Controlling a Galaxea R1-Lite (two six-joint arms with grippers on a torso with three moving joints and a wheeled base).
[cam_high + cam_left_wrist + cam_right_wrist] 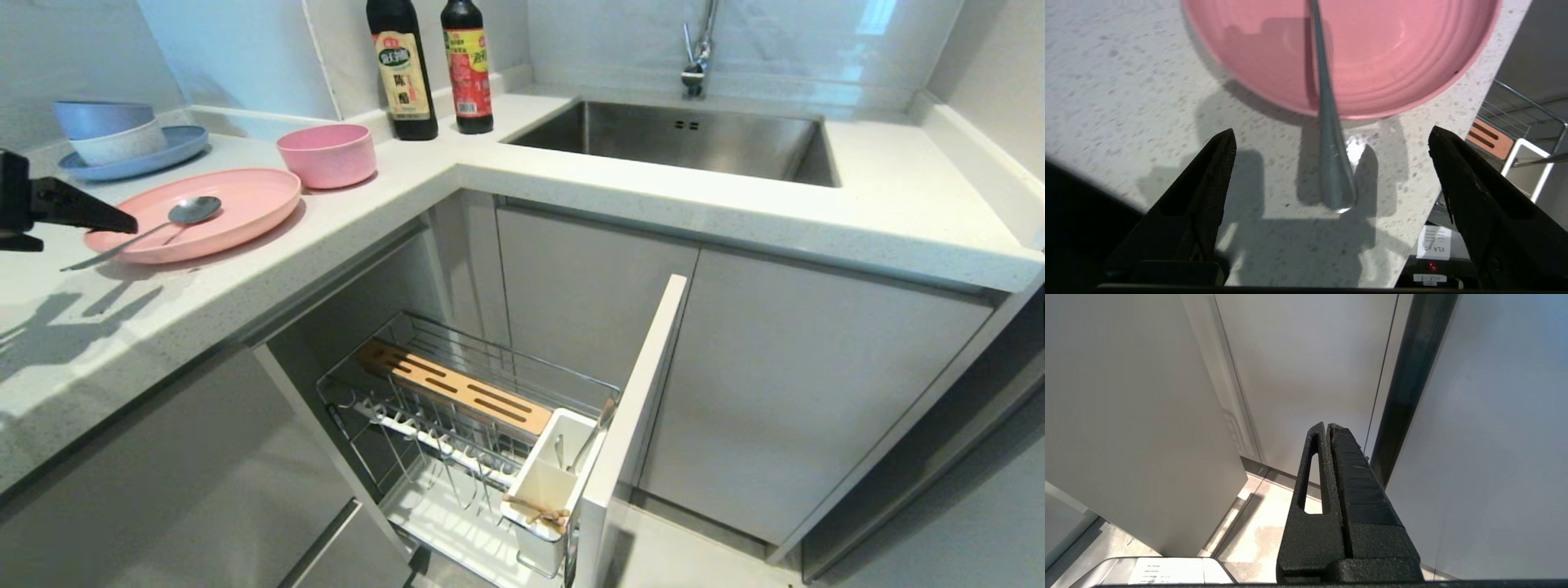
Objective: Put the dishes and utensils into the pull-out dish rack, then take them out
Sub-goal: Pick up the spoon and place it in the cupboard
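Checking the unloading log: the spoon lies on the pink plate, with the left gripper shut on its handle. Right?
Not quite. The left gripper is open, its fingers standing clear on either side of the spoon handle, as the left wrist view shows. The spoon does lie on the pink plate.

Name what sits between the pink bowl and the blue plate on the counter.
Nothing: in the head view only bare white counter separates the pink bowl from the blue plate.

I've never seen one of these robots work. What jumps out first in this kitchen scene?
A wide pink plate lies on the white counter with a metal spoon propped on it, handle sticking out over the rim. The robot's left gripper hovers wide open around that handle. Below, a chrome pull-out dish rack stands drawn out from the cabinets.
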